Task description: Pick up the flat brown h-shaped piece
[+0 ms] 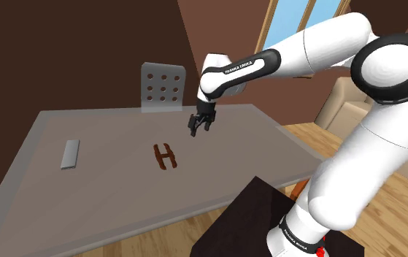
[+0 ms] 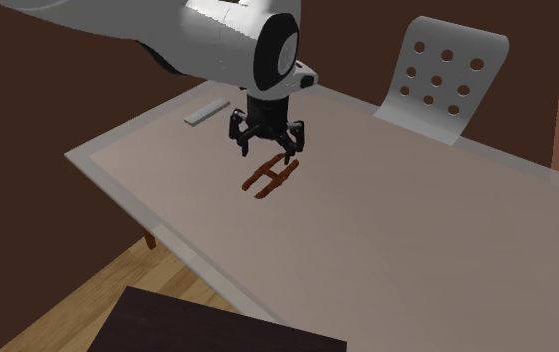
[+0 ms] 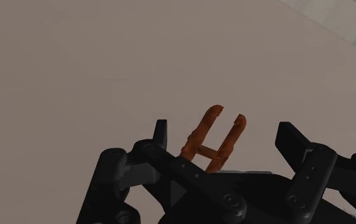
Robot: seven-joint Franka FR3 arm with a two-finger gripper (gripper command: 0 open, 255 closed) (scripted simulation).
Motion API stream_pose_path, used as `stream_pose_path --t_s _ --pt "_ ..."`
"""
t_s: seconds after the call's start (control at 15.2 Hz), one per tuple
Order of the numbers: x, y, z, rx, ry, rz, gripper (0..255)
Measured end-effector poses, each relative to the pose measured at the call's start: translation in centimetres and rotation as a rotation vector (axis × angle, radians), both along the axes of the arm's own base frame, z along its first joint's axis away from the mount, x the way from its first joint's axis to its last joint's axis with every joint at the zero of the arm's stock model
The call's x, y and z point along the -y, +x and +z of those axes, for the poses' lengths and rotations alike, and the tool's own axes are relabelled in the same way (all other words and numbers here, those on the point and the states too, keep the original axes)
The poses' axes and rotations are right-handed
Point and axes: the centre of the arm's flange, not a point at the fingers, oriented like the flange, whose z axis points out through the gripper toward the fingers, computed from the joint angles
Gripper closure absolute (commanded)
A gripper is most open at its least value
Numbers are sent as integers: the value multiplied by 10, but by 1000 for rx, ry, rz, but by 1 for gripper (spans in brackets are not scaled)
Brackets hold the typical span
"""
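A flat brown H-shaped piece (image 1: 166,156) (image 2: 271,179) lies on the grey table (image 1: 107,197), near its middle. My black gripper (image 1: 201,125) (image 2: 267,152) hangs open above the table, a little to the shoulder view's right of the piece and apart from it. In the wrist view the piece (image 3: 213,137) lies ahead of the gripper (image 3: 225,130), in line with the gap between the spread fingers (image 3: 160,133). Nothing is held.
A small grey flat bar (image 1: 70,153) (image 2: 206,112) lies toward the table's far side from the arm. A grey chair back with round holes (image 1: 163,87) (image 2: 442,80) stands at one table edge. The dark stand (image 1: 268,219) is beside the table.
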Motion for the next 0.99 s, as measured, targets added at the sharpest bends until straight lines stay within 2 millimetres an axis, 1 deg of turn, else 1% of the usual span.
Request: stream_pose_path --t_s 0.07,0.13,0.26,0.33,0.53,0.59,0.86,0.99 --pt "-1 11 -8 -1 3 -4 0" --pt "0 16 -19 -4 5 -7 0" --pt "-3 36 -40 -7 11 -15 0" --pt "-4 42 -49 -10 14 -19 0" --pt "0 66 -85 -17 22 -31 0" --pt "1 74 -93 -19 25 -35 0" --pt "-3 110 -134 -28 37 -50 0" --pt "-3 124 -158 -32 42 -58 0"
